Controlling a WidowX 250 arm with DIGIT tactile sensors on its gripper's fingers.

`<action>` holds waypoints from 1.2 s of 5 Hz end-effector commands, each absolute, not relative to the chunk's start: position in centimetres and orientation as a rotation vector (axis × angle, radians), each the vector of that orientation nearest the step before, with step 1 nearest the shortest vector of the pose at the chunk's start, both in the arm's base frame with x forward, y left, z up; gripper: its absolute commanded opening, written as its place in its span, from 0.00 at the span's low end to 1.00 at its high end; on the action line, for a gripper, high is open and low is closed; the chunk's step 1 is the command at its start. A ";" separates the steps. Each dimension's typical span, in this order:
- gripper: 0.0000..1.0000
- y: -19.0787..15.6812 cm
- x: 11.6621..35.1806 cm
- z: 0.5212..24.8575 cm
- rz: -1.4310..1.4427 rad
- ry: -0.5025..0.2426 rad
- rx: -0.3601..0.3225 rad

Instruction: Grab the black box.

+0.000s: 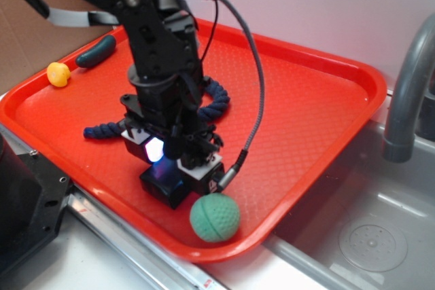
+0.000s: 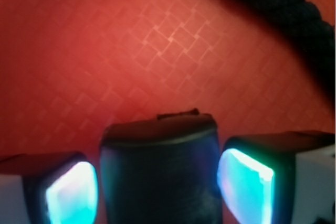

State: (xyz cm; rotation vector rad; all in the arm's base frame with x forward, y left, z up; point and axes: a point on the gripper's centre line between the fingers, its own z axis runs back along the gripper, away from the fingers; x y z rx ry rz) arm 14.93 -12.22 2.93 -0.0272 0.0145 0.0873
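Observation:
The black box (image 1: 165, 185) rests on the red tray (image 1: 306, 120) near its front edge, a glossy dark block. My gripper (image 1: 178, 164) is lowered over it with one finger on each side. In the wrist view the box (image 2: 157, 171) fills the space between the two lit cyan pads (image 2: 71, 192). A thin sliver of red tray shows on either side of the box, so the jaws stand open and close to it. The box's lower part is out of the wrist view.
A green ball (image 1: 215, 217) lies just right of the box by the tray's rim. A dark blue rope (image 1: 214, 100) curls behind the gripper. A dark green sausage toy (image 1: 96, 52) and a yellow toy (image 1: 58, 73) sit at the far left corner. A grey faucet (image 1: 408, 100) stands over a sink (image 1: 367, 236) to the right.

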 end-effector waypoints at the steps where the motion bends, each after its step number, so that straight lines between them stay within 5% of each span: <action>1: 0.76 -11.2 14.5 0.9 0.076 0.066 -0.047; 2: 0.00 -10.6 15.5 2.1 0.063 0.059 -0.026; 4: 0.00 -6.4 20.2 12.4 0.079 -0.152 -0.003; 5: 0.00 -4.8 21.5 16.4 0.083 -0.199 -0.028; 6: 0.00 -2.7 22.8 18.6 0.050 -0.122 -0.050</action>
